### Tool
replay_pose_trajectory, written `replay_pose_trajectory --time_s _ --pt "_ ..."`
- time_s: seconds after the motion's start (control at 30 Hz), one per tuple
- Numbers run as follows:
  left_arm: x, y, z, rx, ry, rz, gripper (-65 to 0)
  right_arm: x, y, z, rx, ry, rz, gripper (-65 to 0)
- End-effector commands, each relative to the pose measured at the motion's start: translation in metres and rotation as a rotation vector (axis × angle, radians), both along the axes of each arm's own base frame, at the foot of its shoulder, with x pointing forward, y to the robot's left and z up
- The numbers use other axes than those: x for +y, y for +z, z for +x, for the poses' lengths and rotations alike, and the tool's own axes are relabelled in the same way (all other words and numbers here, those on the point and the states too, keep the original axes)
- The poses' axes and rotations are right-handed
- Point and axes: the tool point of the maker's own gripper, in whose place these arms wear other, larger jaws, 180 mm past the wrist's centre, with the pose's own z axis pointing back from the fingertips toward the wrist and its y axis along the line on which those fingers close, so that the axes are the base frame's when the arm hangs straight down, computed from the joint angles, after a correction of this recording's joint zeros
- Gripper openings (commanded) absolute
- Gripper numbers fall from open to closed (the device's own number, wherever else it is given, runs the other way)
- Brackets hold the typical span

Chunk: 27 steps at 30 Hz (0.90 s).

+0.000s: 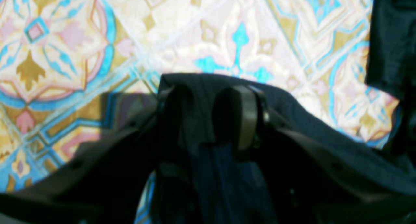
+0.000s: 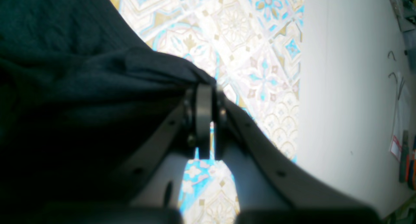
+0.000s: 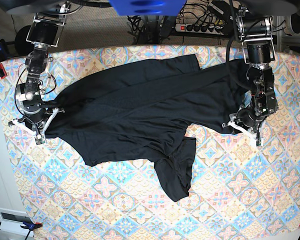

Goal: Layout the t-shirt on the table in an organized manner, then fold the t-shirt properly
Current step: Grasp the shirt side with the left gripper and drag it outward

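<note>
Black t-shirt [image 3: 140, 100] spread wide across the far half of the patterned table [image 3: 240, 200], one sleeve trailing near, left gripper [image 1: 208, 97] part open at its right edge, right gripper [image 2: 208, 87] pinching its left edge

Black t-shirt [image 3: 140, 105] spread, rumpled, on table [image 3: 240, 200]

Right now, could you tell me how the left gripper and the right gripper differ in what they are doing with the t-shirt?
The left gripper has its fingers part open around the edge of the t-shirt, not yet holding it, while the right gripper pinches a thin edge with its fingers nearly touching. In the base view the left gripper sits at the garment's right end, the right gripper at its left end. Only the right gripper grips the black fabric over the table.
</note>
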Motion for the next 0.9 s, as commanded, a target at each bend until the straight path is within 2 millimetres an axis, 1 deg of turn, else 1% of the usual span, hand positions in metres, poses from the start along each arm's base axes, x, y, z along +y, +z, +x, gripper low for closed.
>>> replay_pose_trajectory --time_s 0.0,0.07,0.1,0.17,0.23,0.27,0.4,0.57,0.63,0.7,0.73,0.8,0.87 --pt "0.006 -0.004 -0.005 0.043 0.005 0.015 -40.1 -0.008 0.019 0.009 -0.057 -0.005 -0.026 -65.0" --pt "0.001 -0.005 -0.004 0.044 0.006 0.001 -41.6 -0.008 0.019 0.009 -0.057 -0.005 -0.026 -65.0" --pt "-0.001 -0.006 -0.003 0.041 0.009 -0.005 -43.7 -0.008 0.02 0.009 -0.059 -0.005 -0.026 -65.0" --pt "-0.001 -0.004 -0.001 0.032 0.009 -0.007 -52.4 -0.008 0.02 0.009 -0.059 -0.005 -0.026 -65.0" --pt "0.001 0.007 0.011 -0.018 0.016 0.002 -62.5 -0.009 0.02 0.009 -0.061 -0.008 -0.026 -65.0" --pt "0.002 0.01 0.015 -0.031 0.017 0.011 -65.0 -0.009 0.02 0.009 -0.061 -0.008 -0.026 -65.0" --pt "0.002 0.019 0.024 -0.063 0.017 0.008 -64.6 -0.008 0.021 0.009 -0.063 -0.008 -0.027 -65.0" --pt "0.005 0.048 0.052 -0.138 0.021 0.017 -65.0 -0.009 0.021 0.009 -0.063 -0.009 -0.027 -65.0" --pt "0.007 0.067 0.068 -0.194 0.027 0.023 -65.0 -0.009 0.021 0.008 -0.061 -0.009 -0.027 -65.0" --pt "0.023 0.092 0.082 -0.254 0.039 0.058 -65.0 -0.009 0.021 0.008 -0.061 -0.008 -0.028 -65.0" --pt "0.028 0.102 0.088 -0.277 0.044 0.067 -65.0 -0.009 0.02 0.007 -0.06 -0.008 -0.028 -65.0" --pt "0.036 0.119 0.102 -0.307 0.058 0.07 -65.0 -0.008 0.02 0.008 -0.059 -0.005 -0.028 -65.0" --pt "0.052 0.138 0.114 -0.336 0.082 0.084 -65.0 -0.007 0.02 0.007 -0.058 -0.003 -0.028 -65.0"
